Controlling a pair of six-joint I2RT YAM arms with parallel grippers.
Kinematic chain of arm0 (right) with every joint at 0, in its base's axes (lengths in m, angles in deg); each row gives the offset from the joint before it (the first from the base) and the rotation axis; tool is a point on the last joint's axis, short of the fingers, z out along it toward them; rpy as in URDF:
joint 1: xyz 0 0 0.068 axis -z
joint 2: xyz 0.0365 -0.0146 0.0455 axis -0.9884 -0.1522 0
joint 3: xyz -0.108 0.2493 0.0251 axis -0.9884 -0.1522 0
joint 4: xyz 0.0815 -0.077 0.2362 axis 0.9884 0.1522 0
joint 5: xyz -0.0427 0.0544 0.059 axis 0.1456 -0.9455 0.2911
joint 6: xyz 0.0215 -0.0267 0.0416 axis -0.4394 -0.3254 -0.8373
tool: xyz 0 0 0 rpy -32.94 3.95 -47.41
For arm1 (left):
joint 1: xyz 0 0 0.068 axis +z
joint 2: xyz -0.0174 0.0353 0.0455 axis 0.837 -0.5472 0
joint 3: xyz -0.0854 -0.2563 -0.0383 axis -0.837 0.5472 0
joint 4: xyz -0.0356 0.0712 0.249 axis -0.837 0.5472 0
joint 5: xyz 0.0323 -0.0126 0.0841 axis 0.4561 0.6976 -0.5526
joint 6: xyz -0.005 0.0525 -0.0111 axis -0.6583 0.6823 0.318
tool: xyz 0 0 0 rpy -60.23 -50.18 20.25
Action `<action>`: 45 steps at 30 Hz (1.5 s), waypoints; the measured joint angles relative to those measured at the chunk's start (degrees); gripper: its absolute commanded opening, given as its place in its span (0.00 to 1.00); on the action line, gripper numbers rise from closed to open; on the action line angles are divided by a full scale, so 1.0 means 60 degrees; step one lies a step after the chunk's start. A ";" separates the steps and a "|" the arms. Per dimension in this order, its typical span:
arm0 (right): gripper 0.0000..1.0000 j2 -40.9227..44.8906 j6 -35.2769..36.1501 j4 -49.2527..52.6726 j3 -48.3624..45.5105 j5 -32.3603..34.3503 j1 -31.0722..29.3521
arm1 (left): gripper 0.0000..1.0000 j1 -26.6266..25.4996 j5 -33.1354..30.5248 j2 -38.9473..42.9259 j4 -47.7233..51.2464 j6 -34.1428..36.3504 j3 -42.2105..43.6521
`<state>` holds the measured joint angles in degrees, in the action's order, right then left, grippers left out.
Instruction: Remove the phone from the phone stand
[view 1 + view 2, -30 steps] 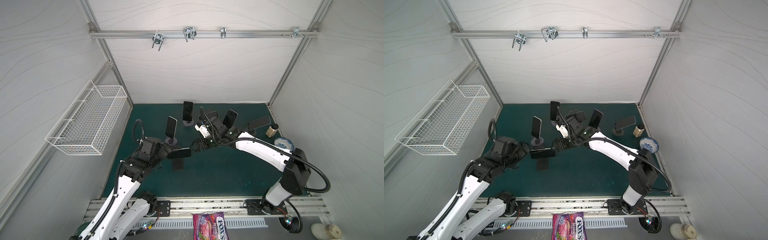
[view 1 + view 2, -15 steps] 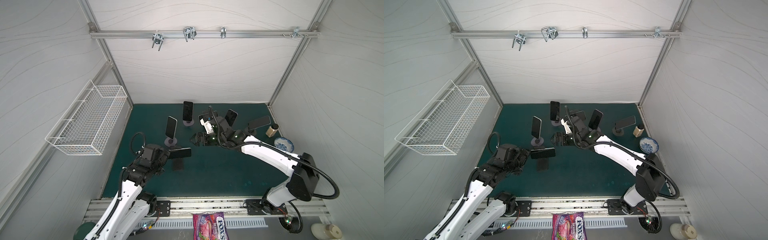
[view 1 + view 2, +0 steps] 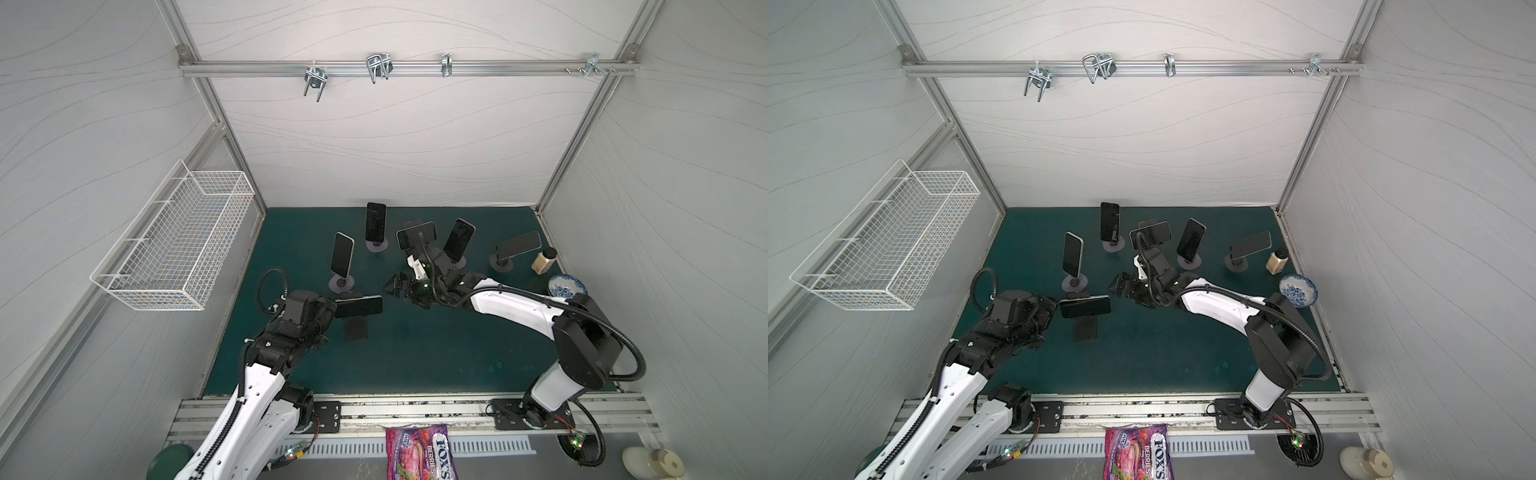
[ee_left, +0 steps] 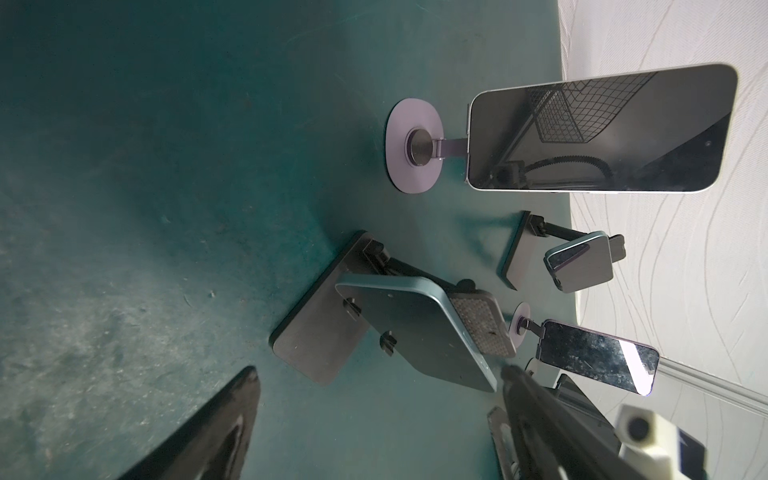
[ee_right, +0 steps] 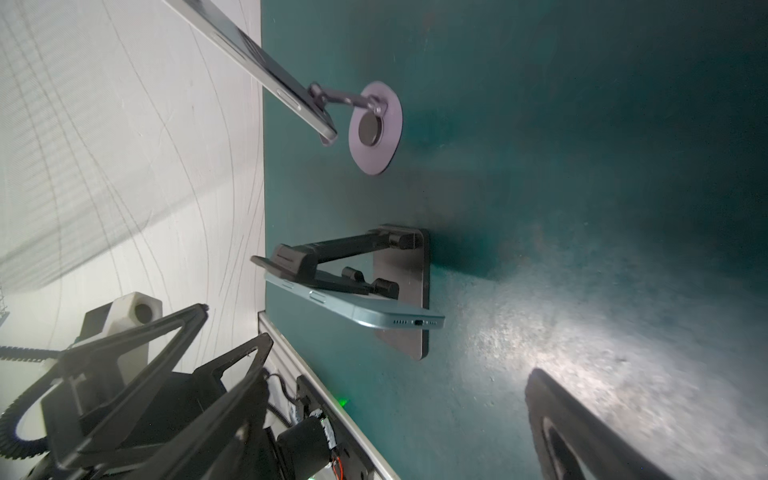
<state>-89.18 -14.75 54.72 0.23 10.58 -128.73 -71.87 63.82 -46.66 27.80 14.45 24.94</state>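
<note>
White panel walls, aluminium rail, wire basket, green mat

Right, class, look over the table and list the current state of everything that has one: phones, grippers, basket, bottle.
Blue phone, lying sideways on its black stand, not gripped.
Left gripper, open, just short of the phone.
Right gripper, open, empty.
Five other phones, each on a stand.
Wire basket, empty.
Bottle, upright, cap on.
</note>
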 measured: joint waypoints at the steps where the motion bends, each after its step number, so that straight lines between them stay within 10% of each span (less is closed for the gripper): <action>1: 0.97 -0.0219 -0.0051 -0.0062 0.0066 -0.0251 0.0022 | 0.92 0.0000 0.0007 0.0000 0.0000 0.0004 0.0007; 19: 0.97 -0.1894 -0.0266 -0.0506 0.0831 -0.2714 0.0277 | 0.92 0.0000 0.0138 0.0044 -0.0262 0.0022 0.0430; 45: 0.94 -0.2586 -0.3082 -0.4248 -0.0448 -0.3457 0.0474 | 0.92 -0.0182 0.0127 0.0018 -0.0262 0.0066 0.0430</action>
<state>-104.70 -33.24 29.24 -2.46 -10.16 -125.89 -72.96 64.59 -46.56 26.23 14.85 27.52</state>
